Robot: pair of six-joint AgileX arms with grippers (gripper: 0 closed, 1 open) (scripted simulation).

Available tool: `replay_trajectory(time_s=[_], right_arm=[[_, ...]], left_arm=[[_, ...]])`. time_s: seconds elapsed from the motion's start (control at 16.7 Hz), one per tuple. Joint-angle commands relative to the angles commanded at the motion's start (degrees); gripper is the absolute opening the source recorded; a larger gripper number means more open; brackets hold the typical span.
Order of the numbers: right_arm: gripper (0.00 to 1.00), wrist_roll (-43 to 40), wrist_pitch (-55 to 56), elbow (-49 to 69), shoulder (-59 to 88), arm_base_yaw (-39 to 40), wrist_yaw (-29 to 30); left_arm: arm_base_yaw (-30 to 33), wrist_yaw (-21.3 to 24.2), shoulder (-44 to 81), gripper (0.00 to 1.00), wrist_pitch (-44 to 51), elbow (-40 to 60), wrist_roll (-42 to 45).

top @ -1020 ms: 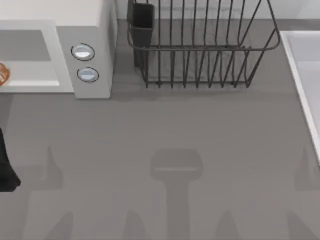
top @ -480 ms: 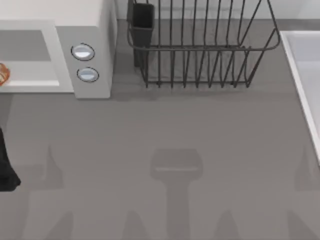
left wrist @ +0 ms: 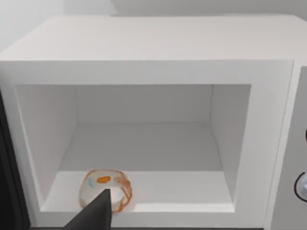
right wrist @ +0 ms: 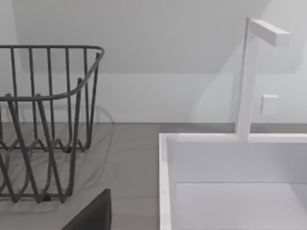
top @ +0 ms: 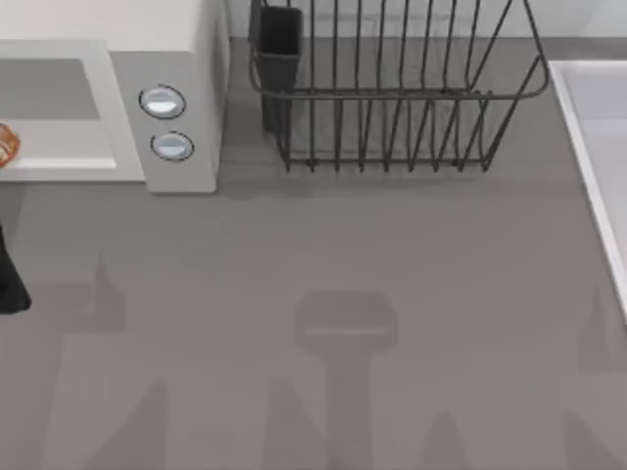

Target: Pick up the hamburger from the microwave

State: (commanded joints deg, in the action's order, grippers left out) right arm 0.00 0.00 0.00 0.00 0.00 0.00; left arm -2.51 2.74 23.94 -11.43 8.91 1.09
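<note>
Whitish-and-orange hamburger (left wrist: 106, 189) sits inside white microwave (left wrist: 158, 52).

A black wire dish rack (top: 392, 93) stands at the far middle of the grey table (top: 392, 255), a dark cup-like holder (top: 277, 44), perhaps for cutlery, at its left end. A white sink (right wrist: 230, 182) with faucet (right wrist: 252, 72) sits far right.

A rendered kitchen counter — microwave (top: 147, 98), dish rack (top: 392, 98), sink (right wrist: 230, 182).

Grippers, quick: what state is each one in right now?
Left gripper: cannot be told; it sits in front of the open microwave, near the hamburger.
Right gripper: cannot be told; parked by the sink.
</note>
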Motion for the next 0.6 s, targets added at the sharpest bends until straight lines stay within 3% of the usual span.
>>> replay_trajectory(time_s=[0.6], right_arm=[[1.0, 0.0, 0.0, 0.0, 0.0, 0.0, 0.0]], left_arm=[[-5.85, 6.45, 56.24, 1.0, -26.86, 20.99, 2.53]])
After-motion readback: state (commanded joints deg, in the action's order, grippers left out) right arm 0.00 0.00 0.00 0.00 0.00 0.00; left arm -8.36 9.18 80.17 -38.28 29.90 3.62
